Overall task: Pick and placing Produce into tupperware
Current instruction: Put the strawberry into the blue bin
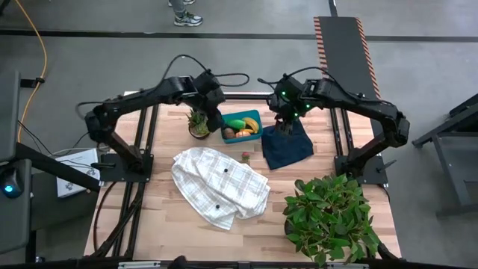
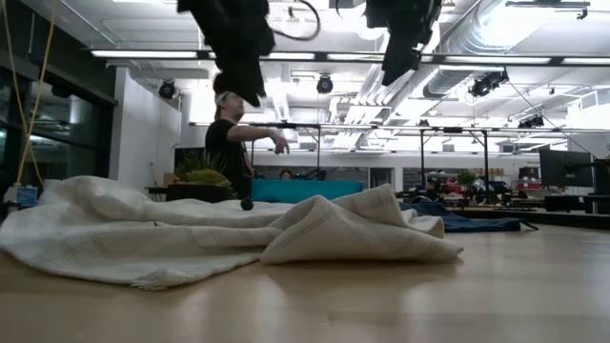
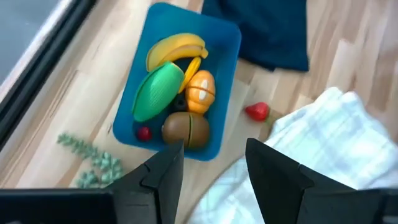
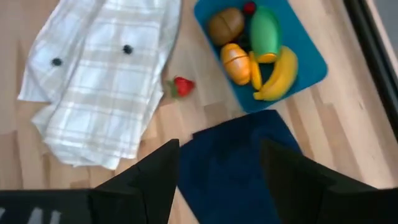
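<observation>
The strawberry (image 1: pixel 245 157) lay loose on the bench (image 1: pixel 164 217), just beside the tupperware (image 1: pixel 252 116). Your left claw (image 3: pixel 208 165) and right claw (image 4: pixel 217 168) both hung wide and empty, about equally near.

Grey floor (image 1: pixel 418 67) w/ ceiling strip lights (image 2: pixel 315 55), person (image 2: pixel 232 133) in bkgd.

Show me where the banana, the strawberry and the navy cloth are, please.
banana (image 3: pixel 176 48): left wrist view, middle of its curve.
strawberry (image 4: pixel 182 86): right wrist view, red body.
navy cloth (image 1: pixel 287 147): high view, centre of the fabric.
</observation>
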